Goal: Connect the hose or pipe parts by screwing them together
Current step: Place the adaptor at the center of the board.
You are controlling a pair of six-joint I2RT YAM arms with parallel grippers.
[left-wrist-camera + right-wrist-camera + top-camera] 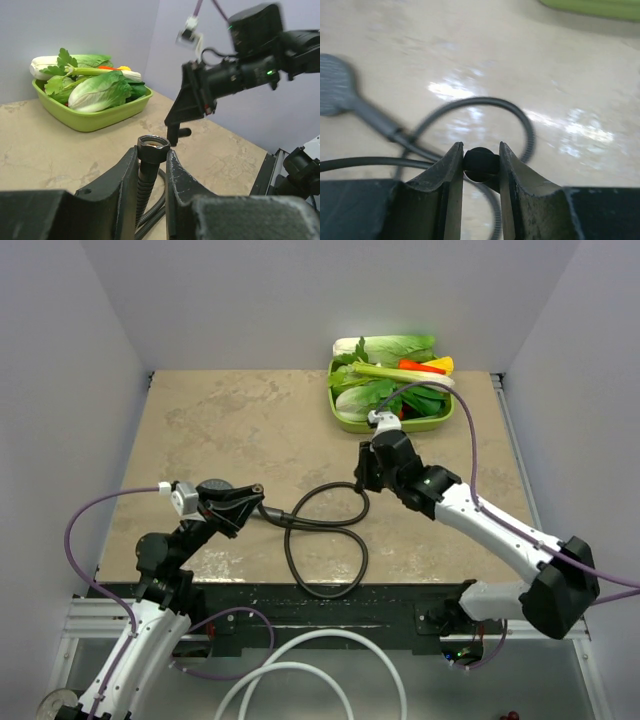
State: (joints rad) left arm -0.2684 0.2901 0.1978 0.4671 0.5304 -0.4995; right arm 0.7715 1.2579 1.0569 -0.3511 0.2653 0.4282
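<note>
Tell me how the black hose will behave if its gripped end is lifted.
Likely floppy: the hose lies in loose loops on the table, so the rest should sag and drag. Its ribbed surface, seen in the left gripper, probably resists slipping. It looks thin, so probably light.

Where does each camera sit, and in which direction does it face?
Top: above and behind, looking down at the table; left arm and right arm show.
Left wrist: on the left arm, facing the vegetable tray and right gripper; own fingers grip the hose.
Right wrist: on the right arm, facing down; own fingers pinch a black fitting.
All share the hose.
</note>
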